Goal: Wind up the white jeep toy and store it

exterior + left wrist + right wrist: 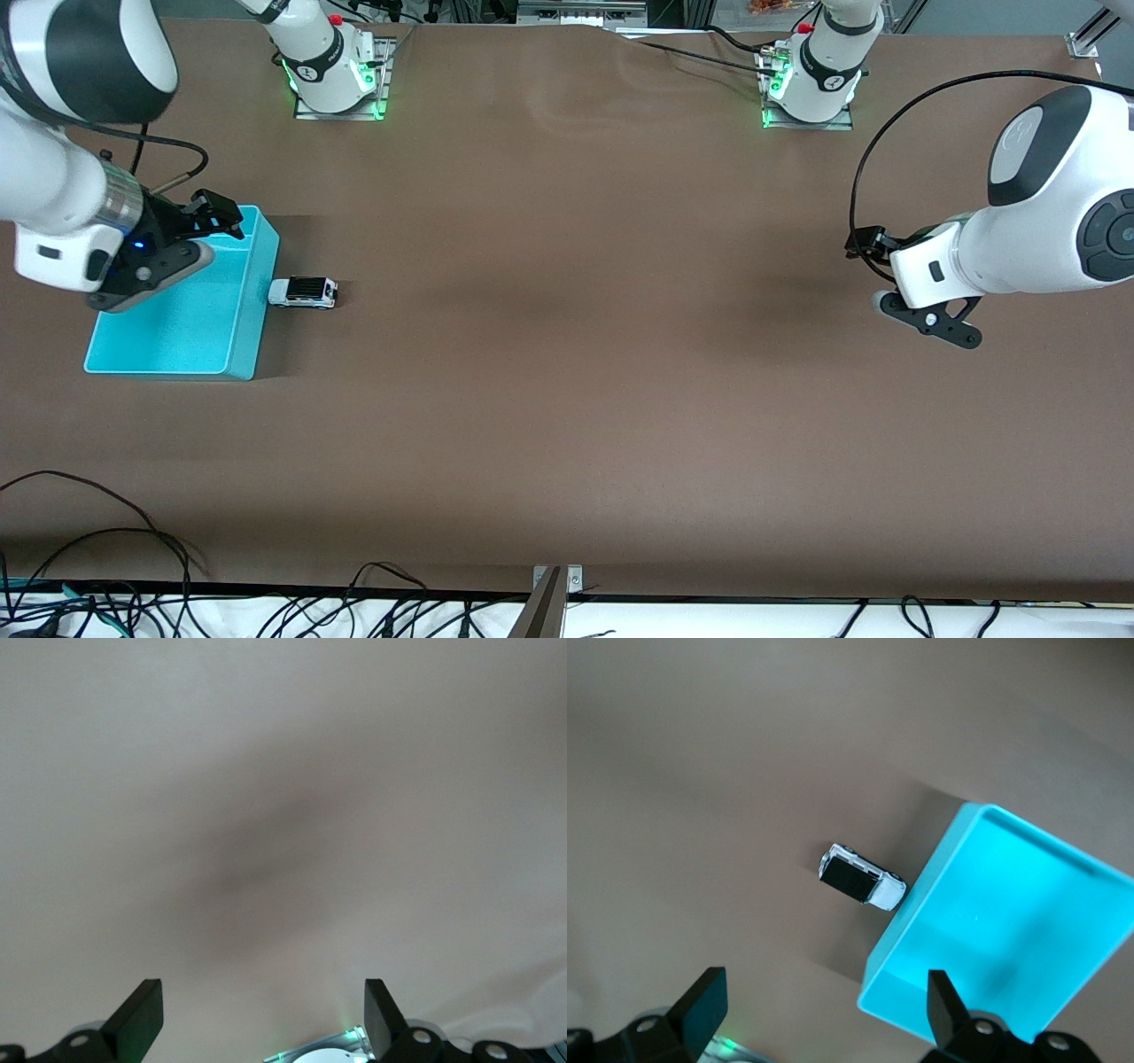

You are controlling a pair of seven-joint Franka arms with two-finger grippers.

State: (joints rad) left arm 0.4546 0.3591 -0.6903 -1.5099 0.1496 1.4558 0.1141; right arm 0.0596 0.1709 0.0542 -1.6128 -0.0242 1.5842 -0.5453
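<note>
The white jeep toy (304, 292) with its black roof stands on the brown table, right beside the turquoise bin (182, 354), on the bin's side toward the left arm's end. It also shows in the right wrist view (862, 878) next to the bin (1010, 930). My right gripper (217, 217) is open and empty, up in the air over the bin's edge that is farther from the front camera. My left gripper (917, 310) is open and empty over bare table at the left arm's end, where that arm is moving. The bin holds nothing.
Both arm bases (335, 66) (811, 75) stand at the table's edge farthest from the front camera. Loose black cables (106, 576) lie along the edge nearest the front camera. The left wrist view shows mostly bare table (266, 815).
</note>
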